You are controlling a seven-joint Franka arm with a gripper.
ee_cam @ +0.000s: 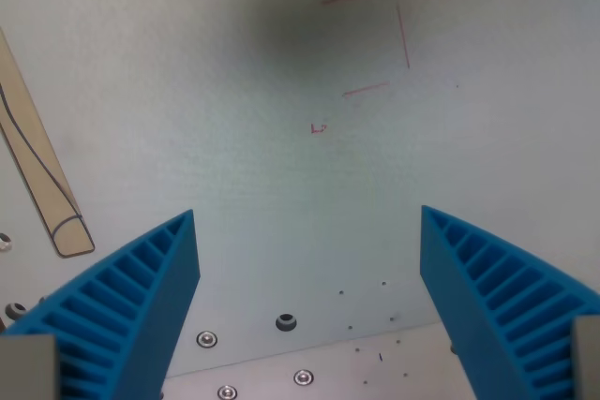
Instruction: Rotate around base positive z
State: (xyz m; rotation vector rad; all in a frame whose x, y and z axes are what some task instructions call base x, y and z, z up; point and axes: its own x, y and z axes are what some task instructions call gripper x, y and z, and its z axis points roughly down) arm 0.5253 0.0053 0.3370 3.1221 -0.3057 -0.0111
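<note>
My gripper [309, 241] is open and empty, with its two blue ribbed fingers [141, 297] wide apart at the bottom of the wrist view. It hangs over a pale grey tabletop [234, 138]. Thin red pen marks [375, 44] form part of a square outline on the table near the top middle, with a small red mark [319, 127] just below it. Nothing lies between the fingers.
A tan wooden strip [42, 166] with a dark line on it lies slanted at the wrist view's left edge. A plate edge with several screws and a hole [286, 322] runs along the bottom between the fingers. A dark shadow falls near the top middle.
</note>
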